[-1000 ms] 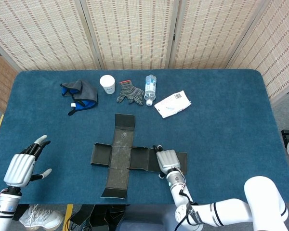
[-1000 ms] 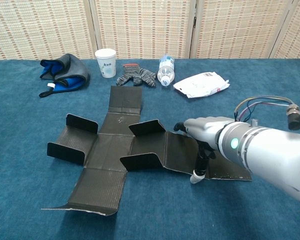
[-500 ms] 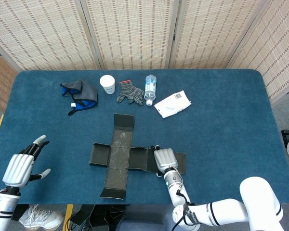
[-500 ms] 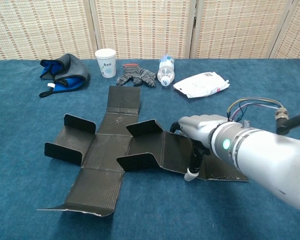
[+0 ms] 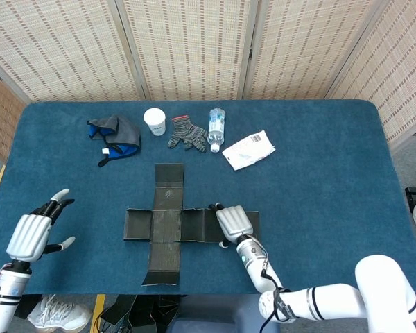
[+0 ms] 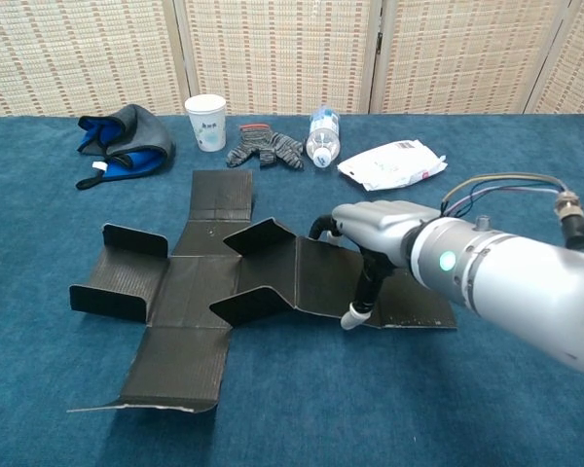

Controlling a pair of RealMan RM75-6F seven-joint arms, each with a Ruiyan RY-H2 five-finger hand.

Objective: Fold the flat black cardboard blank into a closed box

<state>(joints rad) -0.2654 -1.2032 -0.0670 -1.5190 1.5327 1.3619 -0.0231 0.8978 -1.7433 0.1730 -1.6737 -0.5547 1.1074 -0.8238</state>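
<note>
Chest view shows the right hand (image 6: 375,233) resting palm-down on the right arm of the cardboard blank (image 6: 190,292), fingers curled, gripping the arm by its two edges. The side flaps just beyond its fingertips already stand up. Keep a steady grip there. The left hand (image 5: 33,232) hovers open, well apart.

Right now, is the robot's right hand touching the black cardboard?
Touching. In the chest view the right hand lies over the black cardboard's right panel, with its fingers gripping its two edges.
</note>
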